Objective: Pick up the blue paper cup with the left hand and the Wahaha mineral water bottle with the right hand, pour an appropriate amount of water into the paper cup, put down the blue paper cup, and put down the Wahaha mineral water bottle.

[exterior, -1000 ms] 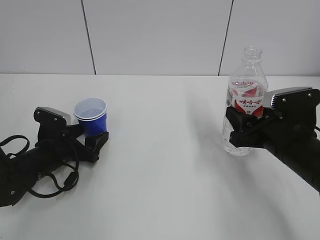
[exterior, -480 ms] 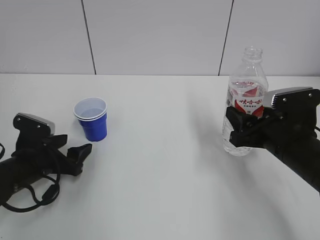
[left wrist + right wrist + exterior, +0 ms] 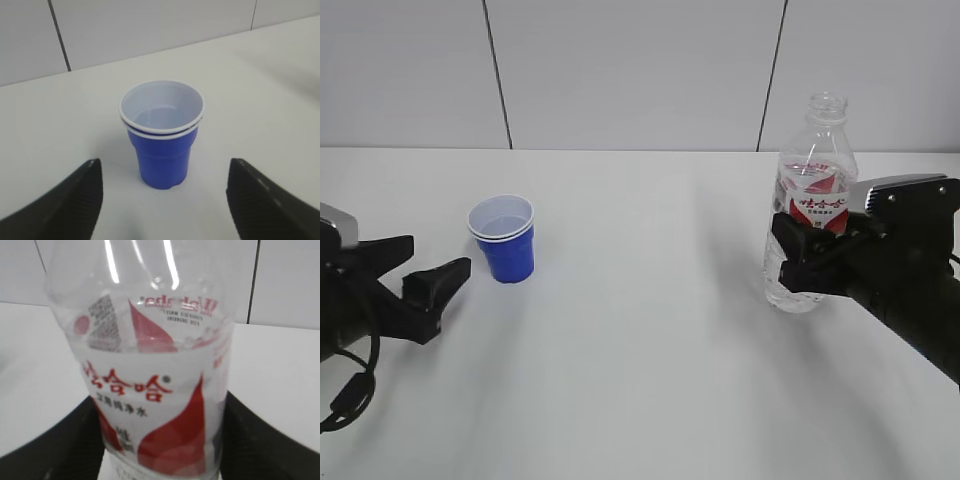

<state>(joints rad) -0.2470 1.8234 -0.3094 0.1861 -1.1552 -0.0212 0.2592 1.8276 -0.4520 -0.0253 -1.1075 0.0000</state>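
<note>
**A:** The blue paper cup — where did you have it at that moment?

**B:** You had it standing upright on the white table, left of the middle, free of any grip. The left wrist view showed its white inside and double rim, with what looked like a little clear water at the bottom, though that was hard to make out.

**A:** And your left hand?

**B:** You had it low at the left edge, its jaws spread wide and pointing at the cup. Its fingers sat to either side and short of the cup, touching nothing.

**A:** Then over on the right?

**B:** The Wahaha mineral water bottle stood upright and capless near the right edge, well apart from the cup. Your right hand was clamped around its lower body, at the red-and-white label. The dark fingers pressed against both sides of the bottle. Whether its base rested on the table I could not tell.
</note>
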